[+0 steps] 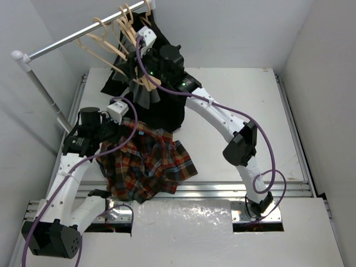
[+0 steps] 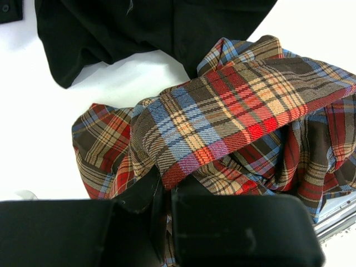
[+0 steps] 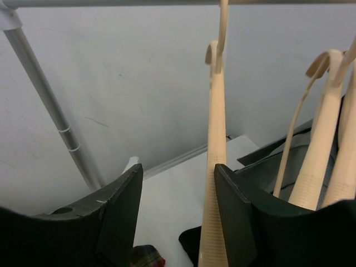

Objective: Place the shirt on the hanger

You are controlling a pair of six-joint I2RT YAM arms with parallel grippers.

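Two claws, two scenes. Nearest the arm bases, the left claw (image 2: 167,186) is pinched tight on a fold of the shirt (image 1: 150,167). The shirt lies crumpled at the near left of the white surface (image 1: 245,100), its far edge against a black garment (image 1: 161,111). The left wrist view shows the grip itself, plaid cloth caught between dark fingers (image 2: 139,200); from overhead, only the arm over the heap is visible. Farther back, the right claw (image 3: 178,172) hovers at the rail (image 1: 83,33), jaws spread wide. The hanger (image 3: 214,167) stands between them, close to the finger on the right of that view. Only the right wrist view shows this gap; from above, the claw merges with a cluster of similar hangers (image 1: 105,44) and dark cloth.
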